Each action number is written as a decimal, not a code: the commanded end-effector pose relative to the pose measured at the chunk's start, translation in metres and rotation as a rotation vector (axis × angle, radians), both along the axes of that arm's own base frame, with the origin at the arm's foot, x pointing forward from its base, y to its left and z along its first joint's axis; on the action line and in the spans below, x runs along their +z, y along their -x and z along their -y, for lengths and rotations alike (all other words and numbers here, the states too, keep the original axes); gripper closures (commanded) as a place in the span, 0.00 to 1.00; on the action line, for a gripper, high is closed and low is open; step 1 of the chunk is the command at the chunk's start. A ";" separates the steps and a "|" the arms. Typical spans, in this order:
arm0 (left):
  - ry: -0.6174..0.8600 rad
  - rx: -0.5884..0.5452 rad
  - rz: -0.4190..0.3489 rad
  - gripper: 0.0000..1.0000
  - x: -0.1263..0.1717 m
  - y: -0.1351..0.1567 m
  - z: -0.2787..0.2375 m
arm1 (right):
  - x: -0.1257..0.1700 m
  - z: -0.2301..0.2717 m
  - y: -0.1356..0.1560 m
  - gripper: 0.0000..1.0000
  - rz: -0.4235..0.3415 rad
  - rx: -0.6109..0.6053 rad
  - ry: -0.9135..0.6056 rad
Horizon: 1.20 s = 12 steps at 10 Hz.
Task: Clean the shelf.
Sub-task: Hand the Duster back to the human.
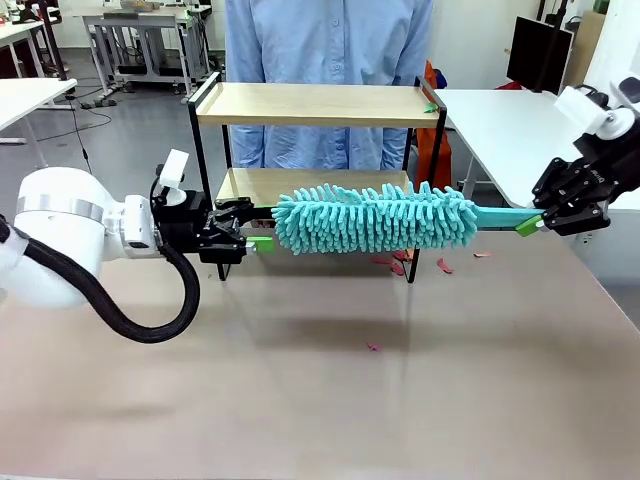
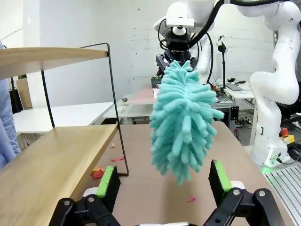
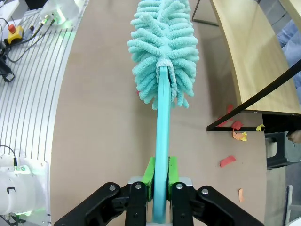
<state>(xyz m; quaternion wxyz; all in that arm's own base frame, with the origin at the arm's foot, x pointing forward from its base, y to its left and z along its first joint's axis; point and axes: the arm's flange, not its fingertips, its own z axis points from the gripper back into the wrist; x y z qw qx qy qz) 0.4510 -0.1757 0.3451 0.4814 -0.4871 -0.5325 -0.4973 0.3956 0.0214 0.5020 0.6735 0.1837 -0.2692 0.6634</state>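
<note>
Right gripper (image 3: 160, 186) pinches the duster (image 1: 375, 218) by its handle, holding it level in front of the shelf (image 1: 310, 105), mid-table. Left gripper (image 2: 162, 181) moves spread beside the lower board. Best sweep: keep the fibres flat along the board, stroking outward. One duster, one shelf, several paper scraps (image 1: 445, 266).
</note>
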 end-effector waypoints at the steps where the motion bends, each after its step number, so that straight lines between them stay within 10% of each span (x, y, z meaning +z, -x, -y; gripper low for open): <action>1: 0.042 0.001 0.033 0.00 0.001 -0.001 0.013 | 0.001 -0.001 0.001 0.87 0.013 0.003 -0.037; 10: 0.094 -0.092 0.036 0.00 0.006 -0.010 0.073 | 0.001 -0.001 0.001 0.87 0.013 0.003 -0.037; 11: 0.089 -0.109 0.041 0.59 0.006 -0.008 0.073 | 0.001 -0.001 0.001 0.87 0.013 0.003 -0.037; 12: 0.085 -0.117 0.038 0.59 0.006 -0.008 0.072 | 0.001 -0.001 0.001 0.87 0.013 0.003 -0.037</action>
